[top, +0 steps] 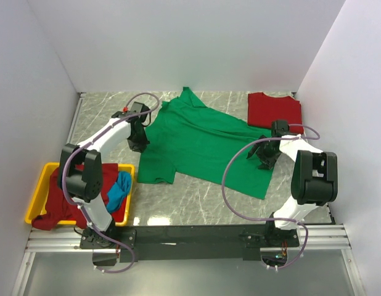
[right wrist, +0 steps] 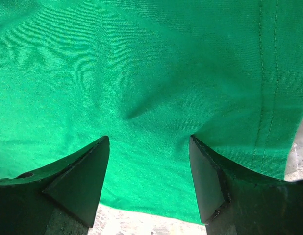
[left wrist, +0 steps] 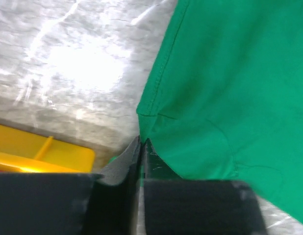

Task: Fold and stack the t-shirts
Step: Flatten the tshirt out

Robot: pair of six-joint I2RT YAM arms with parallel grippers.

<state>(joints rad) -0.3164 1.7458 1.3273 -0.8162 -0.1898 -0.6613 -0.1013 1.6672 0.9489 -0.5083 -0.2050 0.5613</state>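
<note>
The fingers of our left gripper [left wrist: 140, 147] are pressed together at the neckline corner of the bright green cloth t-shirt [top: 196, 145], which lies spread across the grey marbled table [top: 196, 197]. Our right gripper [right wrist: 147, 141] hangs wide open over the opposite hem, holding nothing. A folded red cloth t-shirt [top: 274, 110] lies far right.

We see a grey marbled table [top: 196, 206] w/ 3 things on it: green tee [top: 196, 142] spread out mid-table, red tee [top: 274, 110] folded at far-right corner, yellow bin [top: 37, 192] at near-left edge, well apart from red tee.
</note>
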